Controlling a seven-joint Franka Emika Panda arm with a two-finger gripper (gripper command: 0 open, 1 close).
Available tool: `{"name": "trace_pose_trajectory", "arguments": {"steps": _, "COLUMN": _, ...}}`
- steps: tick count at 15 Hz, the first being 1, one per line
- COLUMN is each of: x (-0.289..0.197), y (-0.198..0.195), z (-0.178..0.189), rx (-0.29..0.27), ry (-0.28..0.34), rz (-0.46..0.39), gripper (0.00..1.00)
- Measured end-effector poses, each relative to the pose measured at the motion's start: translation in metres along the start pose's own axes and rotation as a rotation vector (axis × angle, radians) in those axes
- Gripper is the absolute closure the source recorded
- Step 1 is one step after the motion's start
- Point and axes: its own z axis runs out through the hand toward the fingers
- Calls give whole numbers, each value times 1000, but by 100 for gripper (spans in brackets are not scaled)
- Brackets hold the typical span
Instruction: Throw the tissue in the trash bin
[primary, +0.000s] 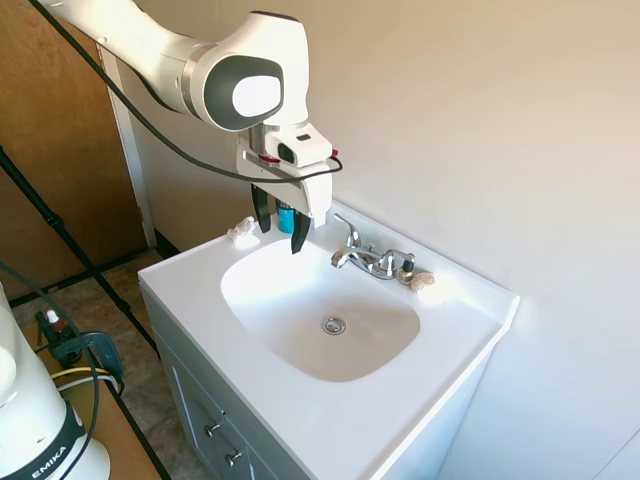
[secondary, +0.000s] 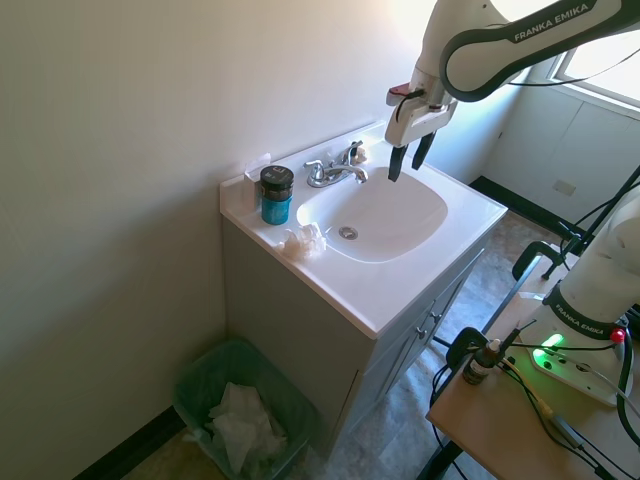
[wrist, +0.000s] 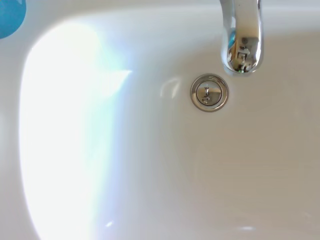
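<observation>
Gripper (primary: 282, 232) hangs above the sink (secondary: 400, 215), fingers spread wide and empty.
The tissue (secondary: 304, 241) lies on the counter rim beside the blue jar (secondary: 276, 194); the trash bin (secondary: 240, 410) stands on the floor below.

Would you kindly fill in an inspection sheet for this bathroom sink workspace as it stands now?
Surface: white sink counter, basin dry-looking.
Job's things: tissue on the counter edge near the jar; trash bin on the floor beside the cabinet, already holding paper.
Clutter: blue-and-black jar; beige lump by the faucet.
Grippers: gripper open, empty, above the basin.
Cables: nothing seen on the counter.
Surroundings: plain wall, window.
</observation>
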Motion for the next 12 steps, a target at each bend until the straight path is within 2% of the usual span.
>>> {"name": "trace_pose_trajectory", "arguments": {"steps": 4, "x": -7, "y": -10, "z": 0, "rx": 12, "ry": -1, "rz": -18, "gripper": 0}}
{"name": "trace_pose_trajectory", "arguments": {"steps": 8, "x": -53, "y": -69, "z": 0, "rx": 39, "ry": 15, "rz": -89, "gripper": 0}}
{"name": "trace_pose_trajectory", "arguments": {"steps": 12, "x": -103, "y": -124, "z": 34, "rx": 14, "ry": 31, "rz": -138, "gripper": 0}}
